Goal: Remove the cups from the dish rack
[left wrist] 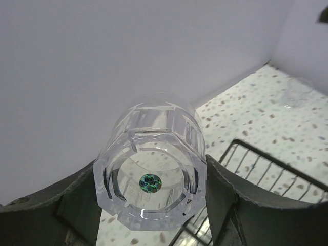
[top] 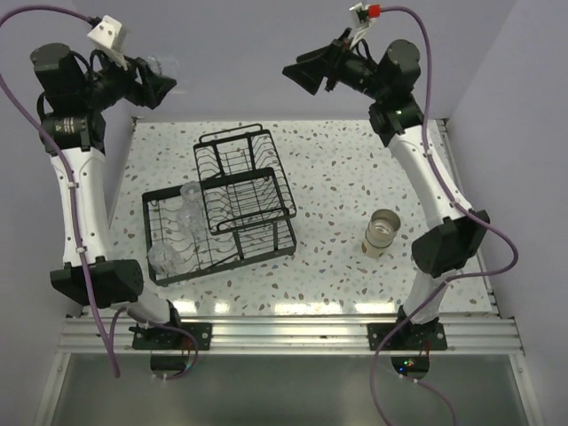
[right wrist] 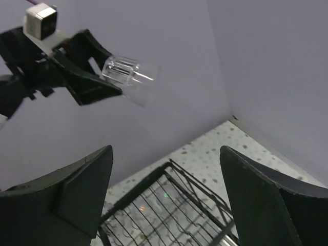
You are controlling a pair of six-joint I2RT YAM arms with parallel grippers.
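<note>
My left gripper (top: 162,82) is raised high at the far left and shut on a clear cup (top: 165,66). In the left wrist view the cup (left wrist: 154,133) lies between both fingers, its base with a round sticker facing the camera. The right wrist view shows the same cup (right wrist: 128,74) in the left gripper (right wrist: 89,77). My right gripper (top: 300,78) is raised near the middle, at the back, open and empty (right wrist: 165,151). The black wire dish rack (top: 253,209) sits on the table with clear cups (top: 186,209) in its left part. A tan cup (top: 382,232) stands on the table to the right.
The speckled table (top: 337,169) is bounded by lilac walls at the back and sides. The rack's slotted upper tier (top: 235,151) sticks out toward the back. Part of the rack shows under each wrist camera (left wrist: 266,169) (right wrist: 169,205).
</note>
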